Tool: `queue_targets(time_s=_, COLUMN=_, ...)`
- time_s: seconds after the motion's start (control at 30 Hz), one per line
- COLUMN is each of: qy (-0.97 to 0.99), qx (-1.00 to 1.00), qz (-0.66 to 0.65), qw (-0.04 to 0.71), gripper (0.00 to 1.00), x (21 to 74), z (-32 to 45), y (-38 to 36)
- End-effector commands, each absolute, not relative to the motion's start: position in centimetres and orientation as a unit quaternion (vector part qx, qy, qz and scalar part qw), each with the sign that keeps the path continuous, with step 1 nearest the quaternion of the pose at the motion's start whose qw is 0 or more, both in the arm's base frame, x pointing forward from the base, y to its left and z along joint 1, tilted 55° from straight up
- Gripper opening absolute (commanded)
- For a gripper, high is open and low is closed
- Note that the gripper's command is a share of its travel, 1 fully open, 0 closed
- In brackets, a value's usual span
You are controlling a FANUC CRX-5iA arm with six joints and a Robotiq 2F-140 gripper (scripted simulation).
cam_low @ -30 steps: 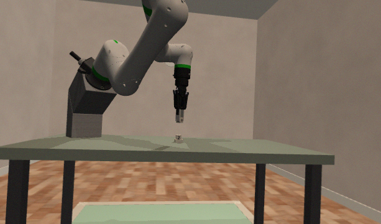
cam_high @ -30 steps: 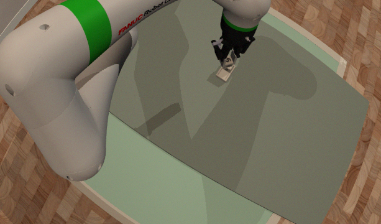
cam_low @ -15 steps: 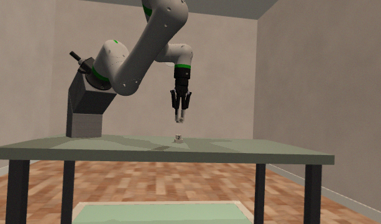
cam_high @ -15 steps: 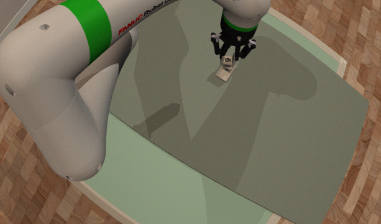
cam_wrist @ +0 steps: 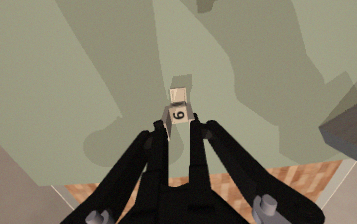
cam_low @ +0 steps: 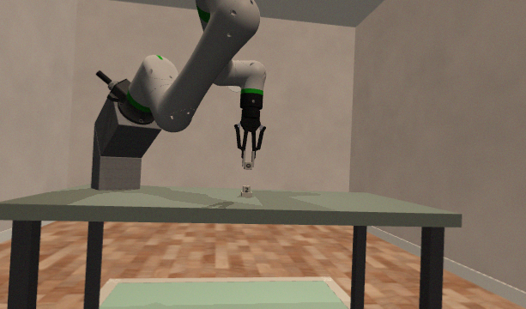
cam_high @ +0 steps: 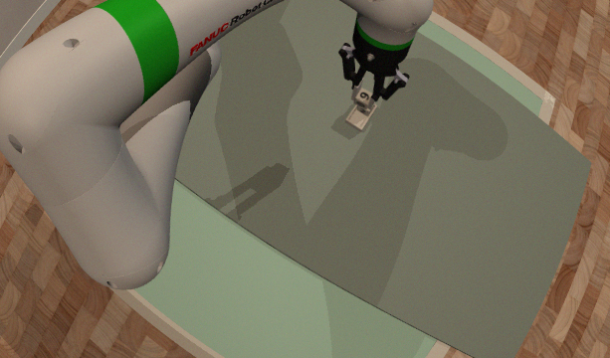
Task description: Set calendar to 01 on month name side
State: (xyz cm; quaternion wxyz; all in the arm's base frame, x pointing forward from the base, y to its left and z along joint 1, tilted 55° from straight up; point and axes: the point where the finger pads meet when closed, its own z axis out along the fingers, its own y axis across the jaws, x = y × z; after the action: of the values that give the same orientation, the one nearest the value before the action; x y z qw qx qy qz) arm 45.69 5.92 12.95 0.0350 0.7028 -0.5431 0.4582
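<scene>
My gripper (cam_high: 365,94) (cam_low: 248,160) (cam_wrist: 178,111) points down, shut on a pale cube (cam_high: 363,97) (cam_low: 248,166) (cam_wrist: 178,114), held well above the table. A dark digit, 6 or 9, shows on its top face in the top view and the wrist view; a 0 shows on its side in the exterior view. The tray (cam_high: 354,125) (cam_low: 246,195) (cam_wrist: 178,93) lies on the table below. The other cube (cam_low: 246,189) stands in the tray with a 2 facing the exterior camera; the held cube mostly hides it in the other views. The month's name is not legible.
The green-grey table (cam_high: 484,239) (cam_low: 331,215) (cam_wrist: 24,75) carries broad arm shadows. The robot's base (cam_low: 120,172) stands at the table's back left in the exterior view. The arm spans the left and top of the top view.
</scene>
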Motion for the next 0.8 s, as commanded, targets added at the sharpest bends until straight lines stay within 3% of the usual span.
queue_targets(time_s=0.0, qy=-0.567, qx=0.680, qz=0.464, qw=0.017, gripper=0.16, x=45.69, z=12.96, y=5.95)
queue_targets(time_s=0.77, qy=-0.568, qx=0.680, qz=0.464, qw=0.017, gripper=0.16, x=46.01, z=12.65, y=5.66)
